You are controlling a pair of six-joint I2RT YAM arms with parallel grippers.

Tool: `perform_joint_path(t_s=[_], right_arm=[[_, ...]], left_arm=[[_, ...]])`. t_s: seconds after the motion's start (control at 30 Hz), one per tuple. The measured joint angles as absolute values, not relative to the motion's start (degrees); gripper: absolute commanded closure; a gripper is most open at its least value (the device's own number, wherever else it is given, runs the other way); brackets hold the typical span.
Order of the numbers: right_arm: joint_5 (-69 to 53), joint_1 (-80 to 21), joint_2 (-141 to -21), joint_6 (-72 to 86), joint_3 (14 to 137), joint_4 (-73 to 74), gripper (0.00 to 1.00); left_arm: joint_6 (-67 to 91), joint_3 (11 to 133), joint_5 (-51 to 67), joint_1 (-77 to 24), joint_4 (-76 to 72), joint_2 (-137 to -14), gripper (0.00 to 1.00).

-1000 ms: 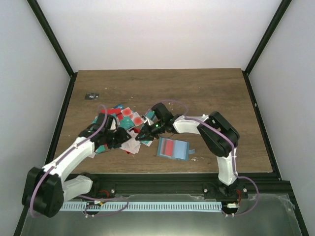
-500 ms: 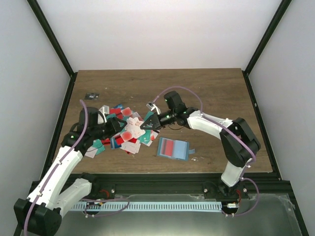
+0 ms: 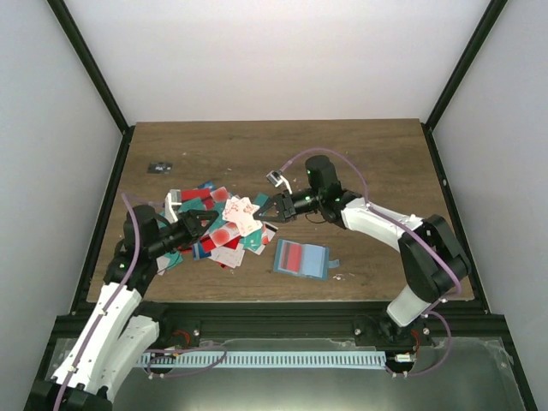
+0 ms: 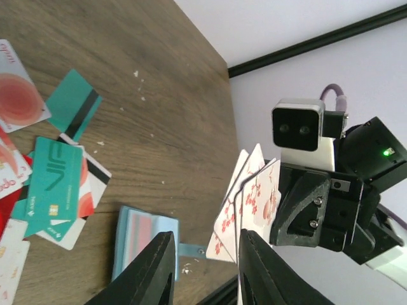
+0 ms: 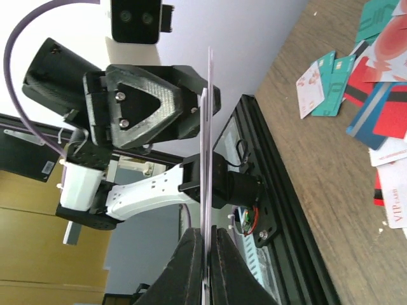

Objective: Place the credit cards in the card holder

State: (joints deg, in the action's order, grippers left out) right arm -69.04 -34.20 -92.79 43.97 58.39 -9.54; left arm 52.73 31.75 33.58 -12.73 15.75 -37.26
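Right jaws: pressed together on a fan of white, red-blotched credit cards [image 4: 251,197], pinched at one end. The right wrist view shows the fan edge-on, running straight out from between the jaws. The fan is held above the table [image 3: 377,163], its free end pointing at the left jaws.

Left jaws: spread, nothing between them. Both fingers [image 4: 159,270] show at the bottom of the left wrist view, with the near corner of the fan just ahead of the gap. Contact with the fan: cannot tell.

Card holder [image 3: 301,259]: lies open and flat on the table, below the right jaws and toward the near edge, apart from both pairs of jaws. Its small tab sticks out on the side away from the left jaws. A red rectangle shows on its inner face. Whether that is a card seated in a pocket: cannot tell.

Loose cards [image 3: 218,244]: red, teal and white, some with a black stripe, heaped overlapping on the table under and around the left jaws, just beside the card holder.

Small dark item [image 3: 159,167]: on the table well beyond the left jaws; too small to identify.
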Motion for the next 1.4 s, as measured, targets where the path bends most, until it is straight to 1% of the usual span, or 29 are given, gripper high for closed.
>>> perform_joint_path(t_s=[0.1, 0.17, 0.23, 0.4, 0.8, 0.83, 0.9, 1.03, 1.1, 1.3, 1.4], right_arm=[[-69.8, -34.2, -91.7, 49.1, 56.4, -14.9, 0.99], [-70.1, -34.2, -91.2, 52.5, 55.3, -18.7, 0.99], [-70.5, -34.2, -91.0, 55.5, 54.3, -22.4, 0.99], [-70.5, -34.2, -90.9, 60.3, 54.0, -27.2, 0.99], [-70.3, -34.2, -90.9, 66.3, 54.0, -33.4, 0.99], [-70.3, -34.2, -90.9, 66.7, 54.0, -33.7, 0.99], [-70.3, -34.2, -90.9, 67.2, 54.0, -34.3, 0.99], [-70.3, -34.2, -90.9, 68.0, 54.0, -35.3, 0.99], [-70.3, -34.2, -90.9, 68.3, 53.9, -35.7, 0.99], [-70.3, -34.2, -90.9, 69.5, 53.4, -37.0, 0.99], [-70.3, -34.2, -90.9, 70.3, 53.4, -38.0, 0.99]], left_arm=[[55.0, 30.3, 35.8, -12.7, 11.6, -37.1, 0.76], [56.0, 30.1, 37.0, -12.7, 9.0, -36.8, 0.82], [56.8, 29.9, 37.9, -12.7, 6.4, -36.3, 0.85], [58.6, 29.2, 39.5, -12.7, 2.7, -35.5, 0.85], [59.9, 28.6, 41.1, -12.7, 1.2, -35.3, 0.84], [59.9, 28.6, 41.2, -12.7, 0.9, -35.3, 0.82], [59.9, 28.5, 41.2, -12.7, 0.6, -35.3, 0.74], [60.1, 28.4, 41.0, -12.7, 0.6, -35.2, 0.69], [60.0, 28.4, 40.4, -12.7, 0.9, -34.9, 0.69], [60.1, 28.4, 39.7, -12.7, 1.0, -34.3, 0.78], [60.2, 28.4, 39.8, -12.7, 0.4, -34.8, 0.80]])
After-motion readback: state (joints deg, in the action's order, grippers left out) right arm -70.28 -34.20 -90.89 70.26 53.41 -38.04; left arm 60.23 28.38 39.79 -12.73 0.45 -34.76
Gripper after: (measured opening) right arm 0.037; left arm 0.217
